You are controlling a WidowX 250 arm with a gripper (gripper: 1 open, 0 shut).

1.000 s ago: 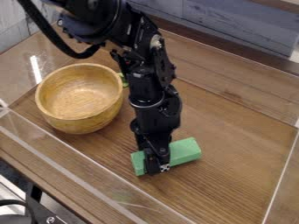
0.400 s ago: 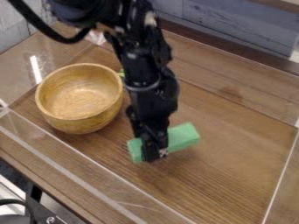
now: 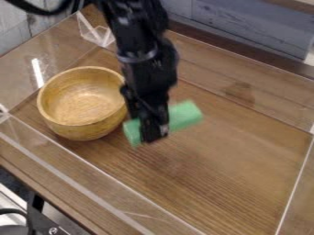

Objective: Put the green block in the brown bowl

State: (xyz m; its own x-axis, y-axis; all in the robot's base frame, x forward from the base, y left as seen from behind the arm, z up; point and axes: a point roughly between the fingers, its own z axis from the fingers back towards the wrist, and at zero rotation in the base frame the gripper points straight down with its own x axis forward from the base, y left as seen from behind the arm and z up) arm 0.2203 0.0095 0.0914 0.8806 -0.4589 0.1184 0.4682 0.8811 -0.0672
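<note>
above the table (image 3: 233, 165), green block (image 3: 164, 123) tilted, long axis rising rightward toward camera's upper right, tool (image 3: 150, 128) closed around it

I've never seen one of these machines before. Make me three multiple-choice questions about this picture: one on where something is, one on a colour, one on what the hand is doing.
1. Where is the round wooden bowl?
A) On the hand's far right in the picture
B) To the left of the hand in the picture
C) Underneath the hand

2. What colour is the block?
A) Purple
B) Orange
C) Green

3. What is the hand doing?
A) Holding the block
B) Hanging open with nothing in it
C) Gripping the bowl's rim

Answers:
1: B, the bowl sits on the picture's left side, with the black arm to its right.
2: C, the block's visible faces are light green.
3: A, the block sits between the dark fingers, raised above the wooden surface.
</note>
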